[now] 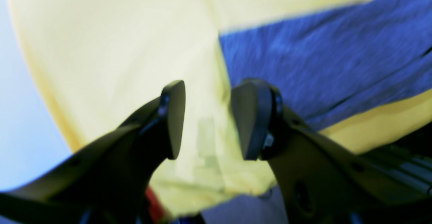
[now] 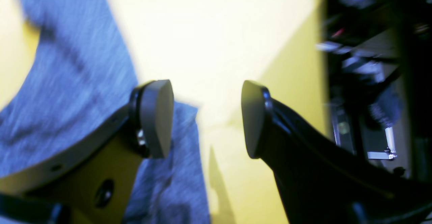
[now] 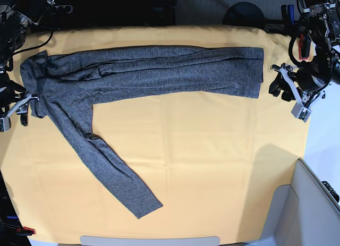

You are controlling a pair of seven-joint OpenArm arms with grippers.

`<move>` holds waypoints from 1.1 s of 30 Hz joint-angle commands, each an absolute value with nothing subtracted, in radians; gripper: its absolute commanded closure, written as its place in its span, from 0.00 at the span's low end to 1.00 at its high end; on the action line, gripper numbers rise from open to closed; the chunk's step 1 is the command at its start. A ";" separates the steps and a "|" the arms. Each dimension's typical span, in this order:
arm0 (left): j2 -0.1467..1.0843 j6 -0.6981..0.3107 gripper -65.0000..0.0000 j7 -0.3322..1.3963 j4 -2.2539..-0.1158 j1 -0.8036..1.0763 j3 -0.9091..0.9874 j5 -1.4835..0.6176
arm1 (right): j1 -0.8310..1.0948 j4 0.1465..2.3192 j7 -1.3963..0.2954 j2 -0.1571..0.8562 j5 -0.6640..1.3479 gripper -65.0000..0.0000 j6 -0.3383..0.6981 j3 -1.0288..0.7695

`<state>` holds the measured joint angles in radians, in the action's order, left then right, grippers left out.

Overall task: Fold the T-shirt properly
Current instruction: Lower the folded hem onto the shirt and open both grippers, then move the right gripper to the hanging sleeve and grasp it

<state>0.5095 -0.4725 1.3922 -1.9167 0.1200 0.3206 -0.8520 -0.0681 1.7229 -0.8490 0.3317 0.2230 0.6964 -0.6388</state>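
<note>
Here the T-shirt (image 3: pixel 143 70) lies flat on the yellow-orange table cloth (image 3: pixel 212 166), folded lengthwise into a long band that runs across the far half of the table in the base view. One long sleeve (image 3: pixel 109 169) stretches away from that band, slanting down towards the near edge, its cuff resting on bare cloth well apart from the body of the shirt.

The left gripper (image 1: pixel 207 119) hangs just beyond the shirt's hem end, over the cloth near the table's edge. Its wrist view shows its two pads (image 1: pixel 175 116) clearly parted with only cloth visible between them, and the shirt's corner lies just beside one pad; nothing is held. The right gripper (image 2: pixel 206 119) sits at the opposite end, beside the collar and shoulder. Its jaws likewise stand apart, with one pad (image 2: pixel 157 116) over the grey fabric and the other over bare yellow cloth, gripping nothing. Both wrist views are blurred, so fine detail of the fabric edges cannot be told.
</note>
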 commanded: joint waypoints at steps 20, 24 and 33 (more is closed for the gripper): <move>0.516 -0.475 0.63 1.383 -1.926 0.088 0.318 -0.857 | -0.650 0.816 -0.800 0.266 0.232 0.53 0.696 -0.515; 0.516 -0.475 0.63 1.383 -1.925 0.088 0.318 -0.857 | -0.644 0.777 -0.766 0.271 0.220 0.53 0.694 -0.515; 0.515 -0.475 0.63 1.383 -1.925 0.088 0.318 -0.857 | -0.601 0.763 -0.768 0.246 0.179 0.53 0.694 -0.513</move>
